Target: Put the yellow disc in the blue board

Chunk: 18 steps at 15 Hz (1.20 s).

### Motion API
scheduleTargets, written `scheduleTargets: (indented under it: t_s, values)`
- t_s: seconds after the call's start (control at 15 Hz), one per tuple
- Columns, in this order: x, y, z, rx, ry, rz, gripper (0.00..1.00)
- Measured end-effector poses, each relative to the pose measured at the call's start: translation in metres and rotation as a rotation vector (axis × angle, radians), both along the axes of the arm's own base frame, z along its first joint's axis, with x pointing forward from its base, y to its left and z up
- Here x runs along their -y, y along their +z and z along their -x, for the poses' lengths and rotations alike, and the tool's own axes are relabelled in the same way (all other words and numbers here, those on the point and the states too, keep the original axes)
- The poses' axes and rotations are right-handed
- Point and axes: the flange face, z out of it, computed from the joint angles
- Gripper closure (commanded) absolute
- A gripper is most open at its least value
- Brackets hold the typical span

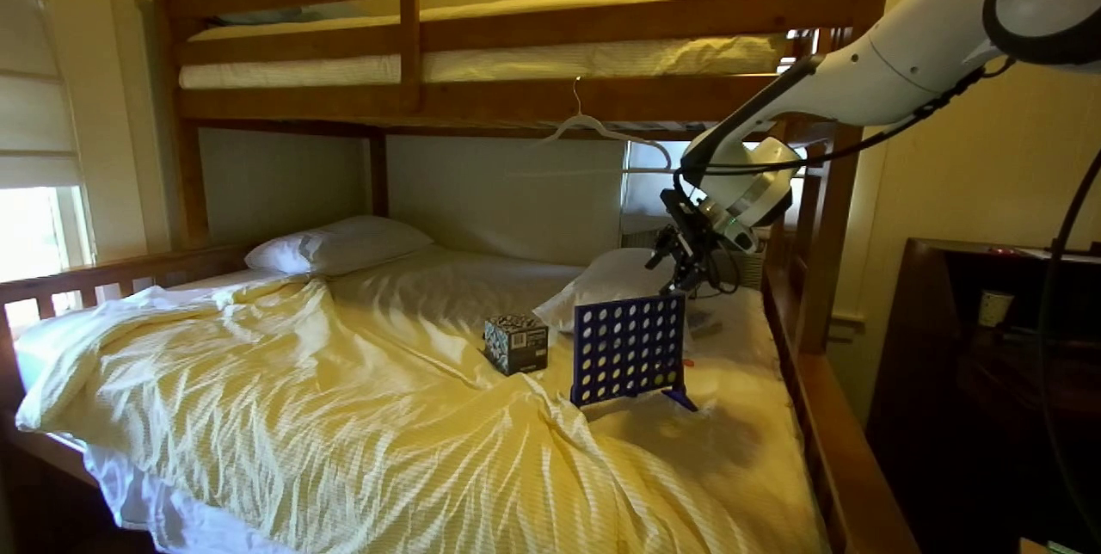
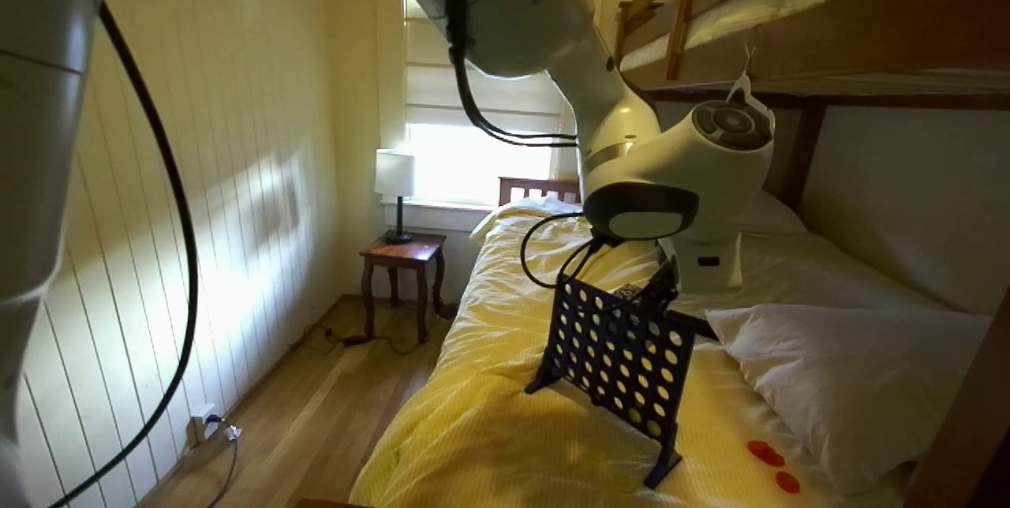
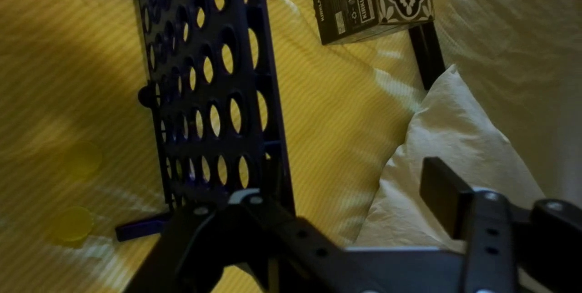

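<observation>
Gripper [image 3: 357, 188] wide at top corner of the blue board [image 3: 219, 88]

One finger [image 3: 272, 184] hides this corner in the wrist view, so contact cannot be told. Toward the open edge of the bed [image 1: 847, 442], two loose yellow discs [image 3: 72, 224] beside the board are hardly distinguishable from the cover [image 3: 327, 124]; two seated discs [image 2: 654, 428] show in the board's bottom row. Open cover stretches between board and patterned box [image 3: 348, 8].
</observation>
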Motion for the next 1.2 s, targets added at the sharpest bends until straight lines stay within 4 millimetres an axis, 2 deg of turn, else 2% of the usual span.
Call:
scheduleTargets:
  t_s: [0.53, 1.2]
  values:
    - [-0.004, 0.025, 0.008, 0.034, 0.110, 0.042, 0.00]
    - [-0.004, 0.033, 0.057, -0.174, 0.587, 0.171, 0.00]
